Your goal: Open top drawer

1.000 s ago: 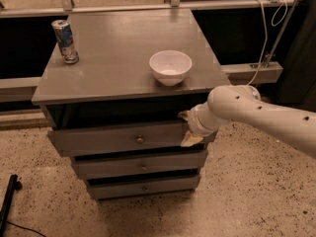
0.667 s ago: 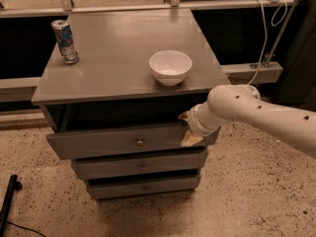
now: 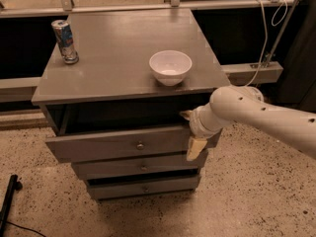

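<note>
The top drawer [image 3: 113, 144] is a wide grey drawer with a small round metal knob [image 3: 140, 145] at its centre. It stands partly pulled out of the grey cabinet [image 3: 123, 73], with a dark gap above its front. My gripper [image 3: 191, 132] is at the right end of the drawer front, right against its upper edge. The white arm [image 3: 261, 117] reaches in from the right.
A white bowl [image 3: 170, 66] sits on the cabinet top near the front right. A drink can [image 3: 64, 41] stands at the back left. Two lower grey drawers [image 3: 143, 168] sit below, slightly ajar. A cable [image 3: 261, 38] hangs at the right and a dark pole [image 3: 7, 201] lies on the speckled floor.
The top drawer front has come a little further out toward the camera, and my gripper has moved with it at its right end.
</note>
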You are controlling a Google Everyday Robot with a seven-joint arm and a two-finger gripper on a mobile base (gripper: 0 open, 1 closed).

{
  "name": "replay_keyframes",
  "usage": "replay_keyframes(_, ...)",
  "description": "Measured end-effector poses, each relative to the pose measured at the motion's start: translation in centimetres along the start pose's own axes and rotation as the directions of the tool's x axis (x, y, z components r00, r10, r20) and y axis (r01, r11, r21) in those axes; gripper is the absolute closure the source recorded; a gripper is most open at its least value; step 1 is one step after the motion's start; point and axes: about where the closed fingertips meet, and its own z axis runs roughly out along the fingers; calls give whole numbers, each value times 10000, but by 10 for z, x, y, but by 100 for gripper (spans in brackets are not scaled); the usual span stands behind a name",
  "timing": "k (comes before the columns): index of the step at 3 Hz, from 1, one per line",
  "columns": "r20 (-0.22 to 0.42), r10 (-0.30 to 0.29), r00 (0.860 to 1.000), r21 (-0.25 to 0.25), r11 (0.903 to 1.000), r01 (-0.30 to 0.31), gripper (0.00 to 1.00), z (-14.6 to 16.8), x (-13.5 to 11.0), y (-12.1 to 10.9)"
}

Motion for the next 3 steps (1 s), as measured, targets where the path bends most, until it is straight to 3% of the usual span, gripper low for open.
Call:
replay_keyframes(1,-17,24,10000,-75,10000,-24,0,1,1,0)
replay_keyframes(2,-180,243,9995,-766,9967,-256,0,12,6,-3)
replay_keyframes(3,-322,407,9986,-1405,9891,-449,17,15,7,5)
